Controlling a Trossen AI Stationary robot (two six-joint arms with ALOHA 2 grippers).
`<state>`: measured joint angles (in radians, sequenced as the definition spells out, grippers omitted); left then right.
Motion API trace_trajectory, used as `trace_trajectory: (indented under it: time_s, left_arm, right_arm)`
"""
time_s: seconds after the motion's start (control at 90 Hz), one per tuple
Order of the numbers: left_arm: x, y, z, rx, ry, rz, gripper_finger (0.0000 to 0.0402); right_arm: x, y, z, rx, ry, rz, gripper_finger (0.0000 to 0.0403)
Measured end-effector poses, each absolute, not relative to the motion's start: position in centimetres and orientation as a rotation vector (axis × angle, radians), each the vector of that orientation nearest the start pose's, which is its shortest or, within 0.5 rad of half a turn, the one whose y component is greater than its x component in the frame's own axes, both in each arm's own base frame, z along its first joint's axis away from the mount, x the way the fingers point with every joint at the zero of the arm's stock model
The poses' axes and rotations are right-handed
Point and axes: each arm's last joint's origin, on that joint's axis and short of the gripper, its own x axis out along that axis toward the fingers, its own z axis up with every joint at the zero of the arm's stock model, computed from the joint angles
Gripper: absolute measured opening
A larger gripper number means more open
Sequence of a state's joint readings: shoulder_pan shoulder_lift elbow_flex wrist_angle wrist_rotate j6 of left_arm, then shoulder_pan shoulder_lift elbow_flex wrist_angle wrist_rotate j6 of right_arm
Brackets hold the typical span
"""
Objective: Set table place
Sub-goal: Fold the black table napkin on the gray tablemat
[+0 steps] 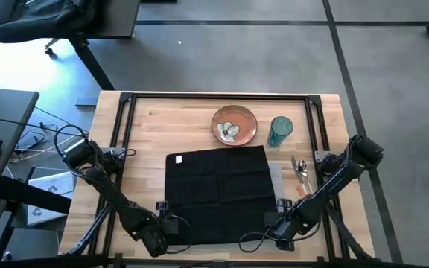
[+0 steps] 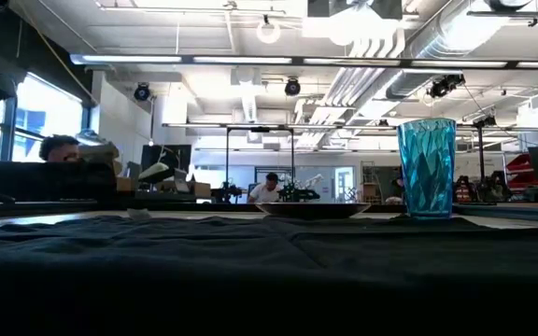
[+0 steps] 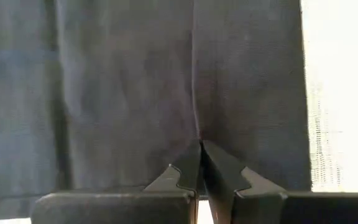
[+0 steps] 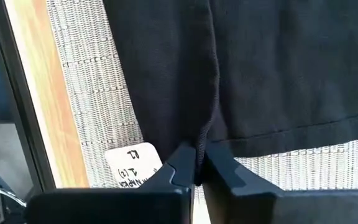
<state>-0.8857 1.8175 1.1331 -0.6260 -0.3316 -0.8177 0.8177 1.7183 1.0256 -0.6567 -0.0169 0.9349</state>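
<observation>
At the near edge of the table [image 1: 147,112], the left gripper [image 1: 162,220] is seen low at the near left corner of the black napkin [image 1: 218,195], and its jaws are shown in the left wrist view pressed together on a pinched fold of the dark cloth. The right gripper [image 1: 278,222] is placed at the napkin's near right corner, and in the right wrist view its jaws are likewise closed on the hem of the napkin, beside a small white label [image 4: 133,163]. The napkin is spread out flat between the two grippers and covers most of the grey woven placemat [image 1: 275,177], of which only a strip is left showing along the right side in the high view; more of the weave is seen in the right wrist view, next to the black frame rail [image 4: 14,93]. To the right of the napkin, the orange-handled cutlery [image 1: 300,173] is laid on the wood near the right arm; the separate pieces cannot be told apart. Beyond the napkin's far edge, the orange-brown plate [image 1: 234,124] is set on the bare wood, and just to its right a blue tumbler [image 1: 280,131] is stood upright, apart from the plate. In the low view the room behind the table is shown, where two people are seen far off.
</observation>
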Motion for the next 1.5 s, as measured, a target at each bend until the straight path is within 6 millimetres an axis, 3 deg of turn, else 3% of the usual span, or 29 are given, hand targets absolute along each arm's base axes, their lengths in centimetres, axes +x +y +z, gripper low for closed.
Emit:
trace_trajectory:
  time_s: [0.356,0.633,0.911,1.1,1.233,1.5]
  left_arm:
    - [20.4,-28.3,19.9,0.068,1.121,0.004,0.0]
    - [18.5,-31.4,21.5,-0.021,1.037,-0.109,0.0]
    - [17.9,-31.8,22.0,0.008,0.96,-0.075,0.0]
    - [19.2,-31.3,21.1,-0.013,0.993,-0.034,0.0005]
    - [19.9,-31.6,20.0,-0.035,1.047,-0.053,0.0035]
    - [20.7,-34.9,16.0,-0.027,1.025,-0.233,0.0116]
  right_arm:
    - [19.6,22.6,19.0,0.267,1.242,-0.014,0.0]
    - [18.3,25.5,19.9,0.391,1.132,0.068,0.0]
    - [17.9,27.4,21.7,0.388,1.068,0.048,0.0]
    - [18.2,26.8,21.5,0.364,1.083,0.013,0.0]
    - [18.2,26.8,21.4,0.355,1.077,0.008,0.0]
    - [18.3,26.6,21.4,0.314,1.053,-0.004,0.0]
